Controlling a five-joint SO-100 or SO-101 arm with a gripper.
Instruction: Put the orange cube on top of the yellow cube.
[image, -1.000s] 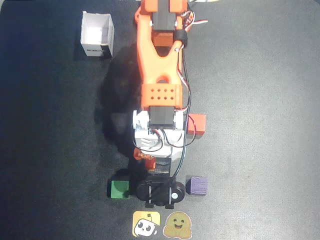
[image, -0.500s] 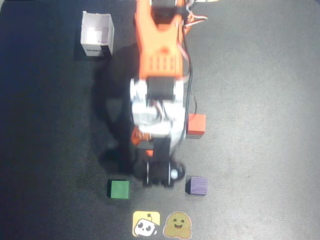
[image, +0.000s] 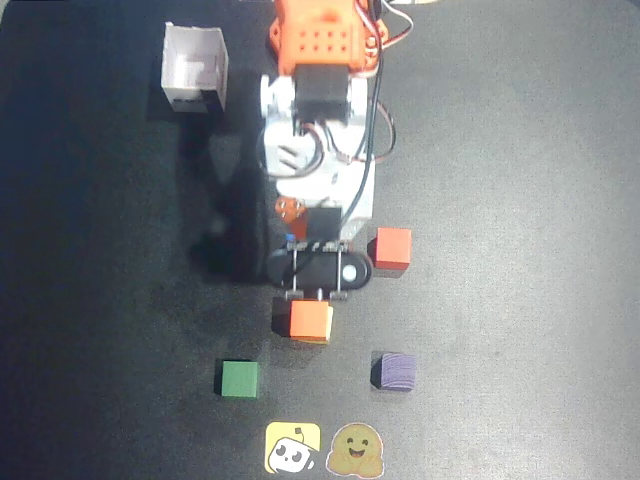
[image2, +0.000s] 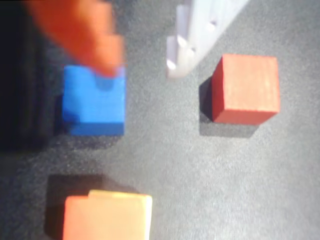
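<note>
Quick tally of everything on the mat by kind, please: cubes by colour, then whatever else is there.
Orange cube: 1, sitting on the yellow cube: 1
Red-orange cube: 1
Blue cube: 1
Green cube: 1
Purple cube: 1
White box: 1
Stickers: 2
Total: 9

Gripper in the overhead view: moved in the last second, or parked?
Yes. The gripper has pulled back up-frame: it was level with the green cube, and now sits beside the red-orange cube, leaving the orange cube uncovered.

The end effector hangs empty, fingers nearly closed.
</note>
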